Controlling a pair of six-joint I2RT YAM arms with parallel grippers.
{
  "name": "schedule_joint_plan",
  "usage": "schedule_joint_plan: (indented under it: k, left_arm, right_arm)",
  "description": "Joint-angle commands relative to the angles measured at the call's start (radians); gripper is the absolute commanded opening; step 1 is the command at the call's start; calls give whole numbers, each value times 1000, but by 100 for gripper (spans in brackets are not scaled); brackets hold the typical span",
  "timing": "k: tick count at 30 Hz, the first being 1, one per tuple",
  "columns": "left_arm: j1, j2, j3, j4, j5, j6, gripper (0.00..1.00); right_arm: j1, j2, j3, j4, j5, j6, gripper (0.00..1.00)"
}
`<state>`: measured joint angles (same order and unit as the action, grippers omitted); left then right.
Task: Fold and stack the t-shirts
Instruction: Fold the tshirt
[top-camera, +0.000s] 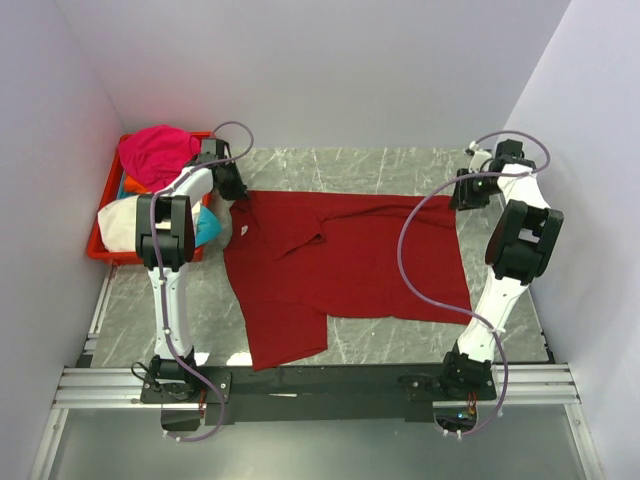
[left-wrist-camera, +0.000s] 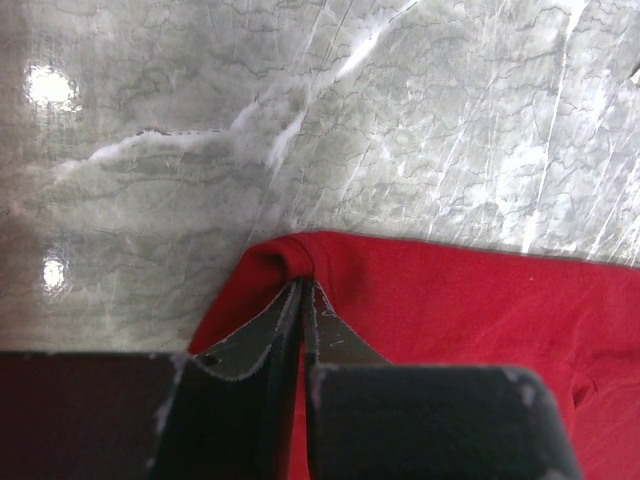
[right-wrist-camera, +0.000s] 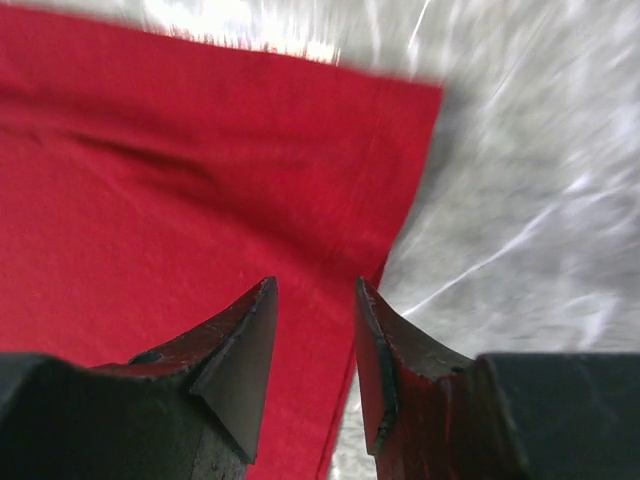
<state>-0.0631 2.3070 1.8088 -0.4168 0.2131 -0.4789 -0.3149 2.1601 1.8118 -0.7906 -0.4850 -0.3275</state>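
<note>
Surface: grey marble-patterned table top (top-camera: 400, 165), shut in by plain pale walls on three sides, is what you are working over.
Task shirt: your large dark red cloth t-shirt (top-camera: 350, 260) lies spread across the middle of the table. It is mostly flat, with creases near the collar and one flap reaching toward the near edge.
Left gripper: your left gripper (left-wrist-camera: 303, 285) sits at the shirt's far left corner, just beside the crate. Its fingers are pressed almost together, with a small fold of the red cloth pinched between them.
Right gripper: your right gripper (right-wrist-camera: 315, 290) hangs over the shirt's far right corner. Its fingers stand apart with a clear gap and hold nothing. The wrist view is blurred, and the hem runs beneath the gap.
Crate: red plastic crate (top-camera: 105, 250) sits at the table's left side, against the wall.
Other shirts: you have a magenta cloth shirt (top-camera: 155, 152) heaped at the crate's far end and a cream-white shirt (top-camera: 118, 225) at its near end. A cyan shirt (top-camera: 207, 228) and an orange shirt (top-camera: 128, 188) peek out, partly hidden by your left arm.
</note>
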Motion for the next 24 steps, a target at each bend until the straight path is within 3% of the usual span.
schedule_joint_plan:
  k: [1, 24]
  left_arm:
    - [8, 3, 26, -2, 3, 28, 12]
    - [8, 0, 21, -4, 17, 31, 12]
  right_arm:
    - [-9, -32, -49, -24, -20, -21, 44]
    - [-7, 44, -40, -32, 34, 7, 44]
